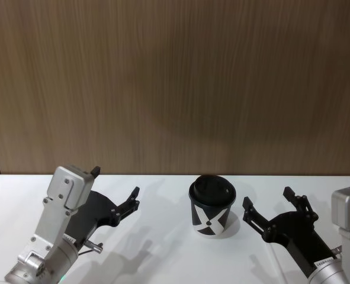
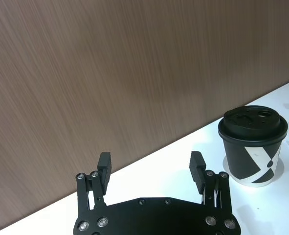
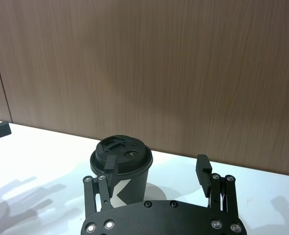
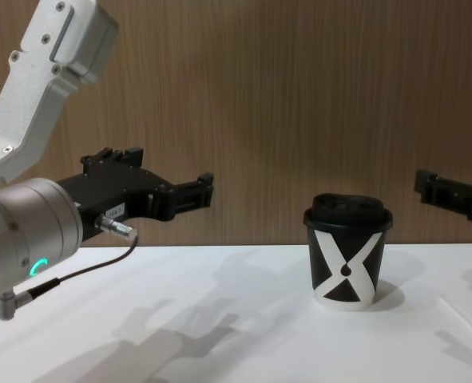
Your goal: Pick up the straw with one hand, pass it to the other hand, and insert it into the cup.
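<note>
Hovering wide open and gripping nothing: left claw (image 1: 115, 183) and right claw (image 1: 269, 199), both above the white bench (image 1: 175, 260). Black lidded cup (image 1: 212, 208) with white X stands upright on the bench between them, touching neither claw.

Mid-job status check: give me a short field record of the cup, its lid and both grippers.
cup: upright on the white table, between the two grippers
lid: black, seated on the cup
left gripper: open, nothing between its fingers, raised above the table to the cup's left
right gripper: open, nothing between its fingers, raised to the cup's right
contact: neither gripper touches the cup
</note>
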Available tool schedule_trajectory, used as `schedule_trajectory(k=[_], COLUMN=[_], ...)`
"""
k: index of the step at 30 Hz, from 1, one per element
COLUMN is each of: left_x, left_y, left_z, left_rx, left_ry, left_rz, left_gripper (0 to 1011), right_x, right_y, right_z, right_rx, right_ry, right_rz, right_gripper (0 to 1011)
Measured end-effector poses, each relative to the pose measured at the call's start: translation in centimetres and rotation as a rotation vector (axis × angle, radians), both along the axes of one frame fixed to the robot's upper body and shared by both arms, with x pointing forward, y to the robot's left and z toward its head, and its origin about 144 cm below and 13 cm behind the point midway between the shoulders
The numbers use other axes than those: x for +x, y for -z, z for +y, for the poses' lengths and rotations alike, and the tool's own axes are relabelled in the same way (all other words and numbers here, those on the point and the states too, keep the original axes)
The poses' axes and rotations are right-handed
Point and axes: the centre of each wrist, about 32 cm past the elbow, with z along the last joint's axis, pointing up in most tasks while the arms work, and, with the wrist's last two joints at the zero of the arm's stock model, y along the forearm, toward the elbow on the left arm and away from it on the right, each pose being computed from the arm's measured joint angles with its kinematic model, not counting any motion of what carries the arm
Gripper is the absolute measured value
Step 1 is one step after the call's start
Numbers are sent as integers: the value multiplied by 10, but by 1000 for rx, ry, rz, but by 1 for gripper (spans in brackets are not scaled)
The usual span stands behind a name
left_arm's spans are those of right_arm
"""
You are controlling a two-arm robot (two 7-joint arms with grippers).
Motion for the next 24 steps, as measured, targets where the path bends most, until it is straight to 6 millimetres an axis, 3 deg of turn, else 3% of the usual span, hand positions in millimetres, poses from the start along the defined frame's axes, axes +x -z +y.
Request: schedule_trajectory(k=[24], left_x=[0], left_y=[0], left_z=[0], left_rx=[0], left_ry=[0], left_rz=[0], left_gripper=[1004], right_x=[0], right_y=[0], right_z=[0], right_rx=[0], right_ry=[0], right_rz=[0], right_gripper=[1001])
